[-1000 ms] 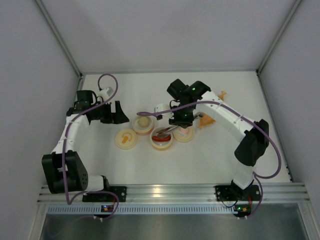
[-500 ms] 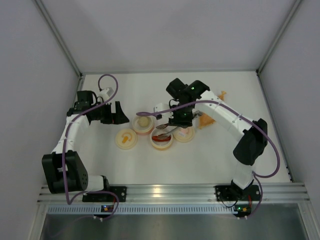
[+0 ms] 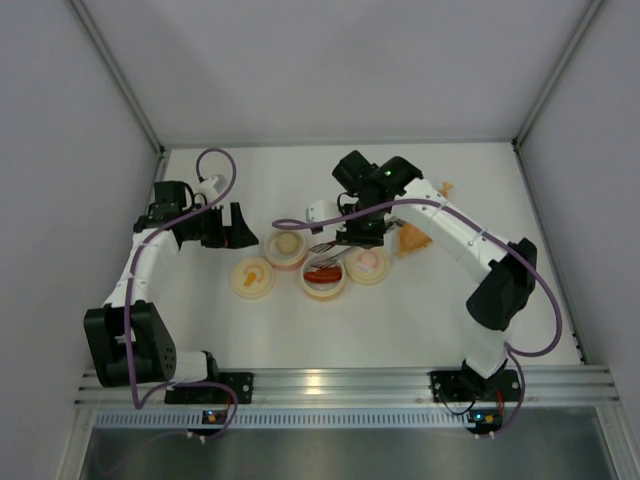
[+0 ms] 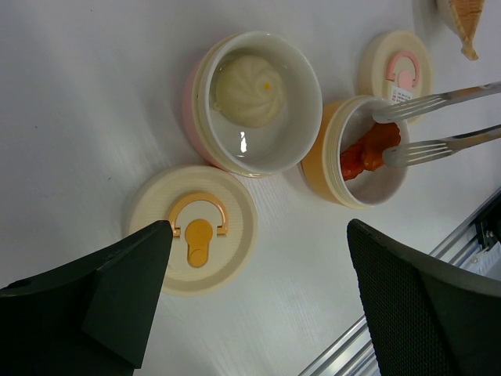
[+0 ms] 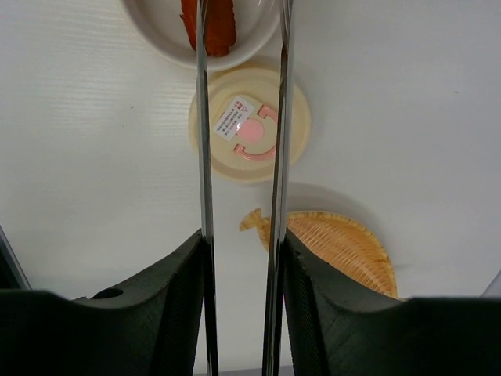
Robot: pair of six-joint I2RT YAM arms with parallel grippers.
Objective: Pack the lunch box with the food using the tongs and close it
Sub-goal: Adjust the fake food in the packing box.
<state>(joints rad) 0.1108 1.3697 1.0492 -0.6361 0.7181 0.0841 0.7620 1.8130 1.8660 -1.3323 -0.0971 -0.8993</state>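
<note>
The lunch box stands open as two round bowls. The pink bowl (image 4: 205, 117) (image 3: 285, 250) holds the pale bun (image 4: 249, 81). The orange bowl (image 4: 322, 160) (image 3: 323, 284) holds the red-orange food piece (image 4: 366, 149) (image 5: 210, 23). My right gripper (image 5: 243, 298) (image 3: 360, 228) is shut on the silver tongs (image 5: 203, 117) (image 3: 330, 255). The two tong arms are parted, and their tips (image 4: 391, 113) hover over the orange bowl beside the red piece without pinching it. My left gripper (image 4: 258, 298) (image 3: 225, 225) hangs open, left of the pink bowl, with nothing between its fingers.
A cream lid with an orange handle (image 4: 193, 229) (image 3: 252, 278) lies in front of the pink bowl. A second lid, with a pink handle (image 5: 250, 124) (image 3: 367, 263), lies right of the orange bowl. The orange leaf-shaped dish (image 5: 337, 243) (image 3: 412, 238) sits further right.
The tongs have spread apart and drawn back a little from the orange bowl, leaving the red piece lying in it. The left arm has not moved.
</note>
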